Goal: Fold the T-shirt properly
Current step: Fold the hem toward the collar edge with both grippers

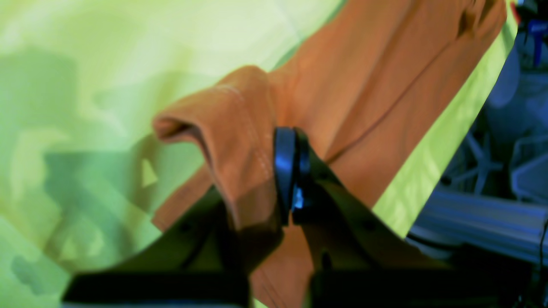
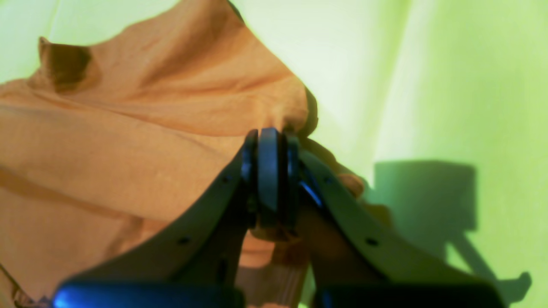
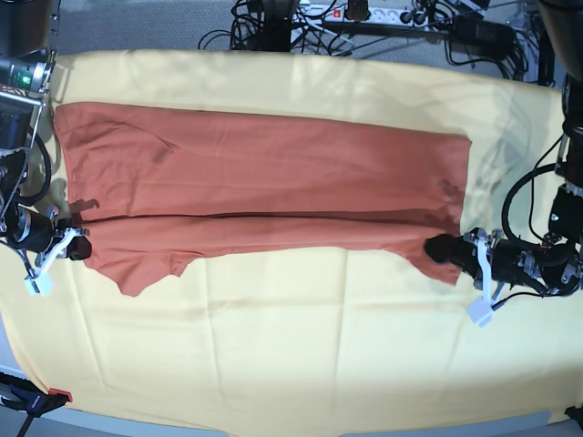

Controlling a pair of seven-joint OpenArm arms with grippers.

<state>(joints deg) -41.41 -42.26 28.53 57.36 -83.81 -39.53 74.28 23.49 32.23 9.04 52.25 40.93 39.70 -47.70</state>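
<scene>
The rust-orange T-shirt [image 3: 264, 173] lies stretched across the table, its front long edge folded over along a lengthwise crease. At the right end of the base view my left gripper [image 3: 446, 248] is shut on the shirt's lower corner. In the left wrist view the pads [image 1: 287, 179] pinch a raised fold of the orange cloth [image 1: 364, 85]. My right gripper [image 3: 77, 246], at the left end of the base view, is shut on the shirt's other end. Seen from the right wrist, the fingers [image 2: 269, 179] clamp bunched orange fabric [image 2: 128, 128].
A large pale-yellow cloth [image 3: 301, 346] covers the table under the shirt. Cables and a power strip [image 3: 364, 23] lie beyond the far edge. A clamp [image 3: 27, 401] sits at the front left corner. Chair legs and a metal bar [image 1: 483, 214] show past the table edge.
</scene>
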